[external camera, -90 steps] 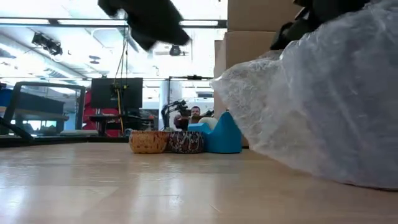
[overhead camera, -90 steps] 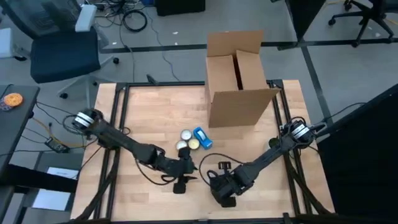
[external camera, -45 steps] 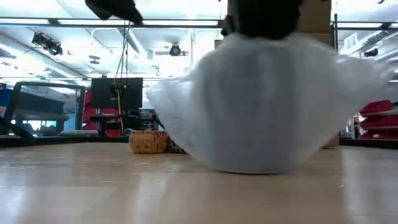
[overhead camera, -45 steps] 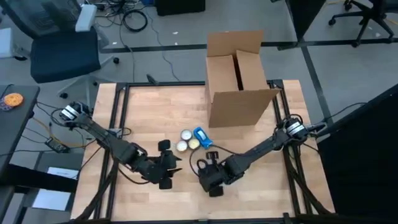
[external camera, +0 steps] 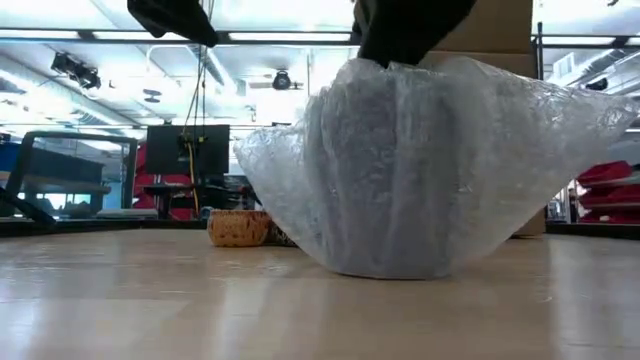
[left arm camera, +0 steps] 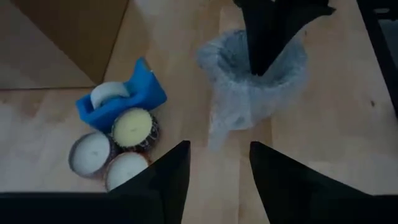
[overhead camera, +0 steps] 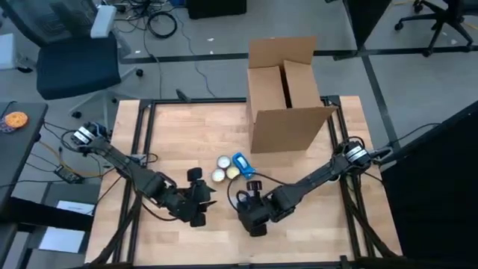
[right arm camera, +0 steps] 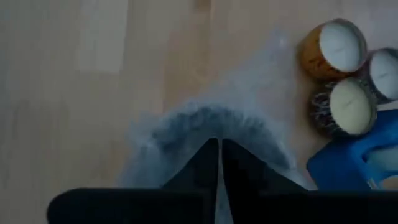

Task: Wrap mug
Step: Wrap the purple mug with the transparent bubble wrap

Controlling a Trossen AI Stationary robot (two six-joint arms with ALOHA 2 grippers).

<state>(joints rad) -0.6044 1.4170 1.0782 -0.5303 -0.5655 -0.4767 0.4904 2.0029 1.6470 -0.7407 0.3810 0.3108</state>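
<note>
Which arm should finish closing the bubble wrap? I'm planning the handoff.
Probably the left. The right gripper is shut on the bubble wrap, pinning the bundle. The left gripper is open and empty, pointing at the bundle from beside it.

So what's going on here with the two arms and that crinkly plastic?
The right gripper is pinched shut on a clear bubble-wrap bundle standing on the wooden table, presumably with the mug inside, though it is hidden. The left gripper hovers open just short of it. Beside them sit three small candles and a blue tape dispenser.
</note>
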